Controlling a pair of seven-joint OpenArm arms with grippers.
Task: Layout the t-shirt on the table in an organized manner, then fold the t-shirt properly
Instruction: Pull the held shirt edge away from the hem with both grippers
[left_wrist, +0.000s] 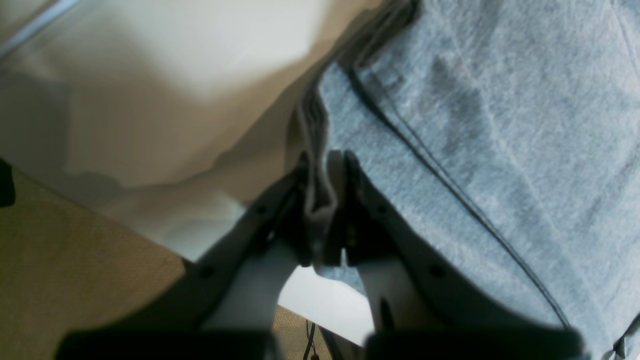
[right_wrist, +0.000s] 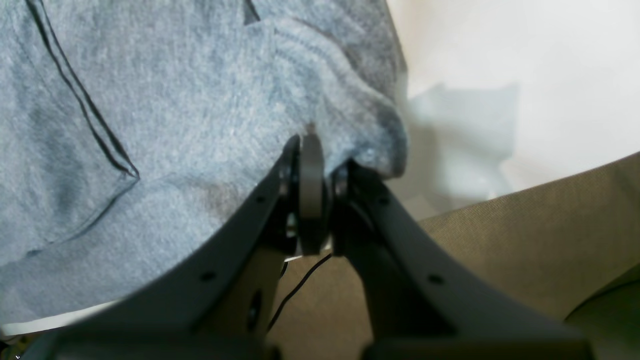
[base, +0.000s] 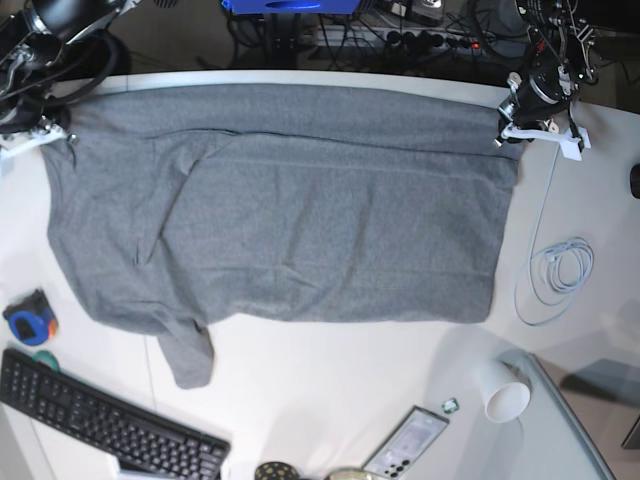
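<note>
At the table's (base: 330, 350) far edge, my left claw (left_wrist: 327, 165) and right claw (right_wrist: 312, 145) each pinch a corner of the shirt (base: 280, 220); its long axis spans between them.

left claw (left_wrist: 325, 200) clamped shut on cloth, right claw (right_wrist: 312, 185) clamped shut too, arms spread wide apart

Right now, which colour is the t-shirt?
Plain heather grey t-shirt; the base view shows it best.
</note>
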